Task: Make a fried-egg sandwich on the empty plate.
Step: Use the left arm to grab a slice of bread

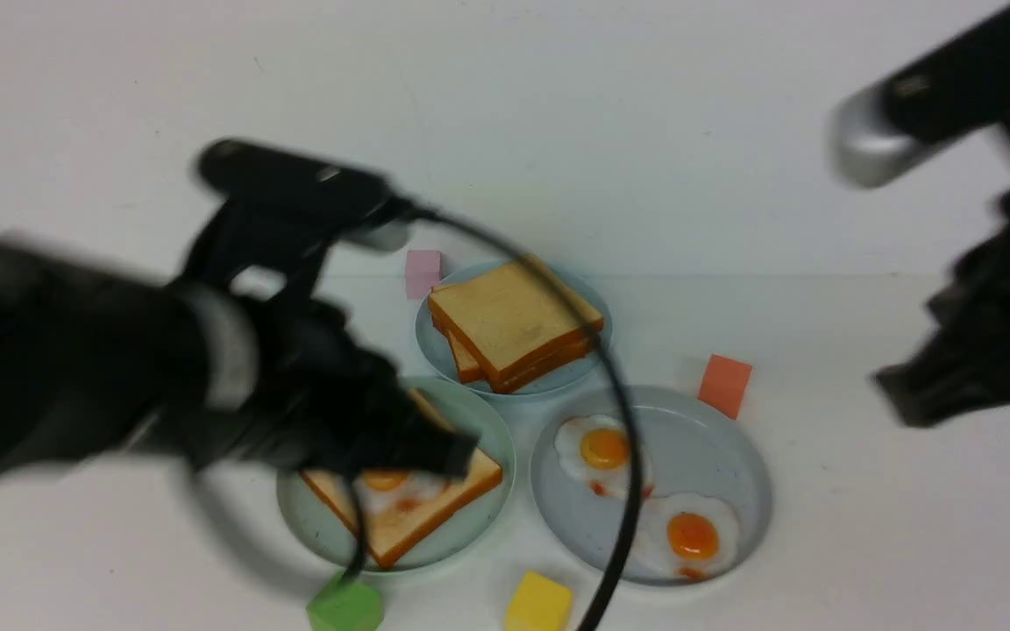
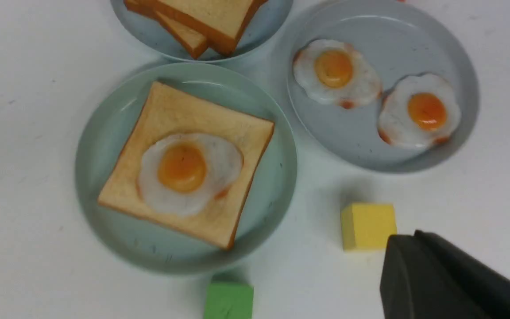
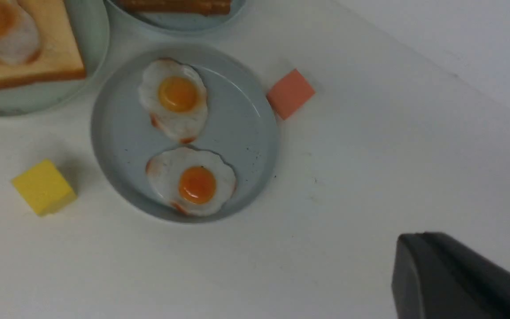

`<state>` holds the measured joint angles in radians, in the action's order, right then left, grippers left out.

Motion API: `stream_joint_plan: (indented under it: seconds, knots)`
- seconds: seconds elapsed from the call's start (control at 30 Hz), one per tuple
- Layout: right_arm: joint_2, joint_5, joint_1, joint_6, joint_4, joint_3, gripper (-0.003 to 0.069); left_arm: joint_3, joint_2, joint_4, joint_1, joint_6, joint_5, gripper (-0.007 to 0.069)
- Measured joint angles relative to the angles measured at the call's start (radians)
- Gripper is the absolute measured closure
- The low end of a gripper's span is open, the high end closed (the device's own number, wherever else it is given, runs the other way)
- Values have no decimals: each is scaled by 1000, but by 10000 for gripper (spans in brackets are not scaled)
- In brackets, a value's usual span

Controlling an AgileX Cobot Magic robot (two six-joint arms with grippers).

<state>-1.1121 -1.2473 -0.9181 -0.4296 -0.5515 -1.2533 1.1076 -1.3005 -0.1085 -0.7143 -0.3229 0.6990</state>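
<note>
Sitting on the near-left round mint-green plate (image 2: 95,146), smooth with a raised rim, is one square golden toast slice (image 2: 193,115) with an orange-brown crust, and on it one glossy white fried egg (image 2: 182,168) with a domed orange yolk, uncovered. Just beyond it, a smaller pale blue plate (image 1: 431,337) carries a toast stack (image 1: 514,320); at least two slices show, and the exact count is hard to read because they overlap. To the right, a grey-blue speckled plate (image 1: 715,456) holds two more eggs with wavy, browned edges, a farther egg (image 1: 603,449) and a nearer egg (image 1: 691,535), touching or nearly so. Four matte, foam-like cubes lie on the white table (image 1: 864,526): a pink cube (image 1: 423,272) at the far side beside the toast stack, an orange cube (image 1: 724,384) by the egg plate's far right rim, and a yellow cube (image 1: 538,603) and a green cube (image 1: 345,606) at the near edge, both cut off by the front view. The left hand (image 1: 444,451), black and blurred, hangs over the mint-green plate, hiding part of the toast; its fingers are closed together with nothing between them. A black cable (image 1: 619,421) arcs across the plates. The right hand (image 1: 904,394), also blurred, is raised at the far right, well apart from the plates, likewise closed and empty.
</note>
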Motion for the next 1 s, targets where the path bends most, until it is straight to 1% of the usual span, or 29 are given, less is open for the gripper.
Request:
stream_joint_plan:
  seconds: [0.1, 0.13, 0.17, 0.23, 0.33, 0.47, 0.5, 0.57, 0.6, 0.73, 0.8, 0.87, 0.9, 0.93, 1.0]
  knots:
    - [86, -5, 0, 0, 51, 2, 670, 144, -167, 214, 106, 230, 53, 638]
    - [97, -5, 0, 0, 54, 2, 670, 153, -178, 227, 113, 260, 64, 638]
    - [138, -7, 0, 0, 85, 3, 670, 243, -279, 325, 160, 374, 112, 638]
    - [183, -7, 0, 1, 112, 3, 670, 335, -367, 374, 183, 466, 166, 638]
    - [247, -12, 0, 26, 172, 3, 670, 482, -515, 404, 192, 527, 237, 638]
    - [328, -18, 0, 74, 250, 23, 669, 674, -677, 398, 192, 558, 319, 631]
    - [331, -18, 0, 76, 254, 27, 669, 683, -684, 397, 192, 558, 319, 629]
    - [367, -22, 0, 85, 286, 55, 669, 779, -768, 359, 192, 586, 344, 584]
    - [376, -22, 0, 86, 288, 61, 669, 792, -780, 352, 192, 594, 346, 572]
    - [429, -25, 0, 88, 300, 132, 667, 879, -875, 268, 192, 647, 312, 384]
    - [445, -25, 0, 88, 301, 159, 666, 886, -907, 233, 192, 675, 257, 268]
    - [447, -25, 0, 85, 301, 166, 666, 886, -922, 212, 192, 687, 218, 213]
    - [447, -25, 0, 84, 301, 168, 666, 886, -926, 205, 192, 691, 201, 199]
    - [448, -24, 0, 80, 299, 172, 665, 886, -941, 184, 192, 697, 161, 155]
    - [448, -21, 0, 75, 297, 173, 665, 886, -955, 164, 192, 698, 109, 130]
